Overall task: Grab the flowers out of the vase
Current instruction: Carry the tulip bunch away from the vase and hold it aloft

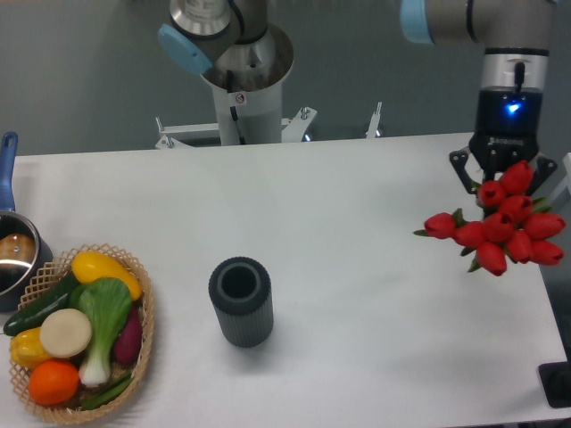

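The flowers (500, 227), a bunch of red tulip buds with green leaves, hang in the air over the table's right edge. My gripper (505, 181) is shut on them from above, its fingertips hidden among the buds. The vase (241, 300), a dark grey ribbed cylinder, stands upright at the table's front middle with nothing in its round mouth, far to the left of the gripper.
A wicker basket (141, 343) of vegetables sits at the front left. A pot with a blue handle (7, 245) is at the left edge. The arm's base column (239, 85) rises behind the table. A dark object (558, 385) lies at the lower right corner.
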`<state>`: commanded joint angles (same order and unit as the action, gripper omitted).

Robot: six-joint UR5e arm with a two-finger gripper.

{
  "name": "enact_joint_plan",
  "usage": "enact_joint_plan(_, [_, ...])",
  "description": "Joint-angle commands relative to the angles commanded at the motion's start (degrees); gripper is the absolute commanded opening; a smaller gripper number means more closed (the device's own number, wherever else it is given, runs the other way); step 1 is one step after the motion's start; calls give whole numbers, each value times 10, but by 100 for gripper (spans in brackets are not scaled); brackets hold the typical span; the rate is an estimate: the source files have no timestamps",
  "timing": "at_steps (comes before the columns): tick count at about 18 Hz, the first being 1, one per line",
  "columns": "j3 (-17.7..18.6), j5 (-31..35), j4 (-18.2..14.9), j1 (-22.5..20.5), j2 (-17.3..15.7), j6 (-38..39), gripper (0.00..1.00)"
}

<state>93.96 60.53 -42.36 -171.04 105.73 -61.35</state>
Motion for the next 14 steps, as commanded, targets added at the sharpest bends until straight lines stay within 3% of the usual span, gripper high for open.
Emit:
enact_joint_plan(3, [-12, 48, -7, 0, 5, -4, 0])
enact_joint_plan(7, [-44, 133, -58, 11, 17, -87, 0])
enact_joint_plan(9, [-67, 178, -103, 25, 23, -102, 0])
enact_joint_plan(13, [-142, 267, -236, 55, 51, -143, 0])
enact_joint_plan(14, [-148, 281, -248, 60, 55, -143, 0])
